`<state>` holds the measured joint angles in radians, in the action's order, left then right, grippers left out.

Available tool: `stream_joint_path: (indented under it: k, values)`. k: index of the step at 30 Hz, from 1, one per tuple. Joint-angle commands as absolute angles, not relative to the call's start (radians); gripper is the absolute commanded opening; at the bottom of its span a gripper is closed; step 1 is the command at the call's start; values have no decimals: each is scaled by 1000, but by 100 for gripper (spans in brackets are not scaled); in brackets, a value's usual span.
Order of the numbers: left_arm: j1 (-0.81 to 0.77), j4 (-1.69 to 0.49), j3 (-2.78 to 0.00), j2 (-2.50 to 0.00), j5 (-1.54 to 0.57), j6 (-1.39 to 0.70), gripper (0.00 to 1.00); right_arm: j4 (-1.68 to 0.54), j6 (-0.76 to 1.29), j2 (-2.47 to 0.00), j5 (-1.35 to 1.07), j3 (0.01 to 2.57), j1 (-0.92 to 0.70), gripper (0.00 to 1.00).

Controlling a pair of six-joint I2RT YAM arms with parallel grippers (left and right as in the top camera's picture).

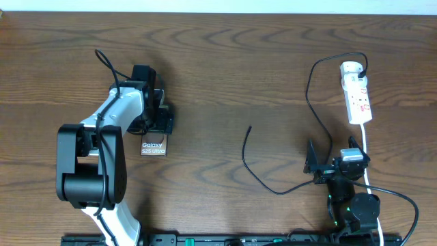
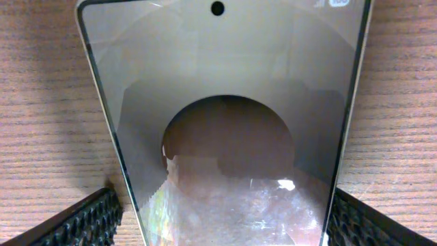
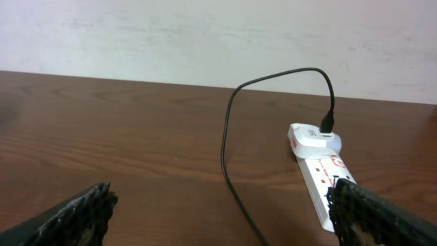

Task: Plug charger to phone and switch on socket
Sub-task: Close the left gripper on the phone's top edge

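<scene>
The left gripper (image 2: 224,199) hangs low over the phone (image 2: 225,82), which lies flat on the wooden table (image 1: 225,61), glossy face up. In the left wrist view its jaws stand spread, one black ribbed finger (image 2: 89,222) just beside each long edge of the phone, so the phone lies squarely between them. Whether the pads press the edges cannot be told.

The right gripper (image 3: 220,197) sits well apart, at the table's other side, jaws spread wide with nothing between them. Ahead of it, the white socket (image 3: 321,171) lies near its right finger. The charger (image 3: 225,137) has its black plug in the socket's far rounded end. From there the cable loops across the table. Its free tip rests on bare wood between the two arms, apart from the phone.
</scene>
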<state>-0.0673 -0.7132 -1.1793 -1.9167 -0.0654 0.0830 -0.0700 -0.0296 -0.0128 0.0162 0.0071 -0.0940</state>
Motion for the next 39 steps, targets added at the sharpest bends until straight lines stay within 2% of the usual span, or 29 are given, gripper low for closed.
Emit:
stream_joint_path:
  k: [1,20,25,31,35,39]
  values:
    - [-65,-713,-1143,-1943,-70,85,88,-73,-16,-9,24,6,-99,99]
    - [-65,-713,-1143,-1943,-70,86,75,-73,-16,-9,24,6,-99,99]
    - [-65,-713,-1143,-1943,-70,86,67,-73,-15,-9,24,6,-99,99]
    - [-65,-713,-1143,-1943,-71,86,66,-73,-15,-9,24,6,-99,99]
    - [-65,-713,-1143,-1943,-70,86,71,-73,-15,-9,24,6,-99,99]
    - [-65,-713,-1143,-1943,-70,85,70,-73,-15,-9,24,6,-99,99]
